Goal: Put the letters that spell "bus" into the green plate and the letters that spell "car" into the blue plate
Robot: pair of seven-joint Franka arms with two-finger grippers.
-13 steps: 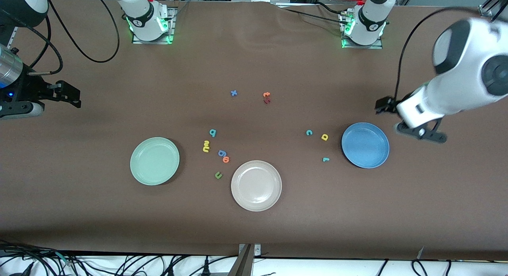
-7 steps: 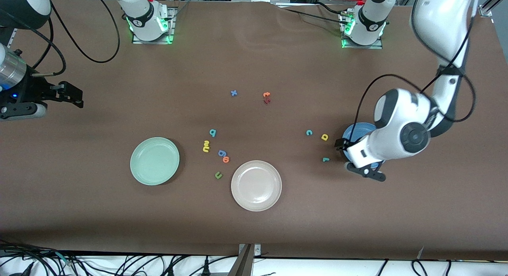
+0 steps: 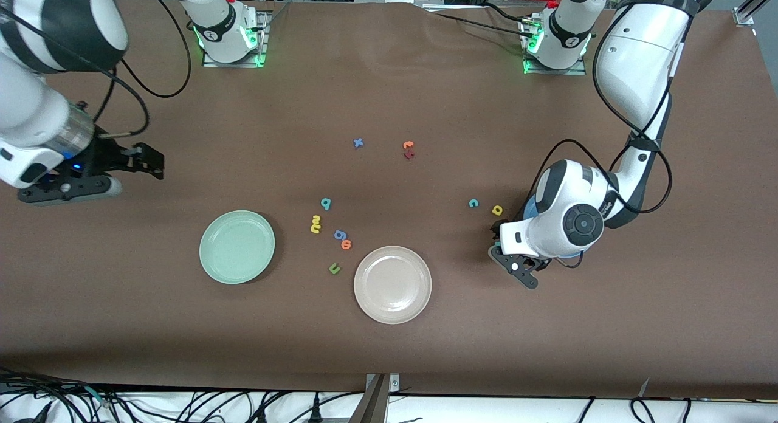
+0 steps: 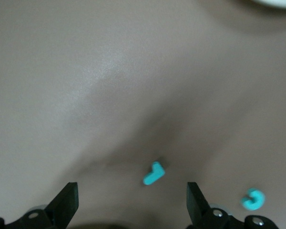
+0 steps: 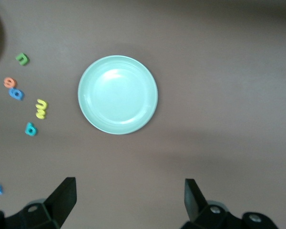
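Currently, left gripper (image 4: 128,202) jaws wide apart and empty, low over the teal r (image 4: 153,173), teal c (image 4: 253,199) just beside, blue plate (image 3: 530,205) mostly hidden under its wrist, right gripper (image 5: 128,200) spread wide, empty, above bare table (image 3: 182,168) near the green plate (image 5: 117,94).

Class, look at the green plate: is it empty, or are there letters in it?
Empty. The green plate shows only its bare inside, and the teal b and the yellow letters lie on the table beside it.
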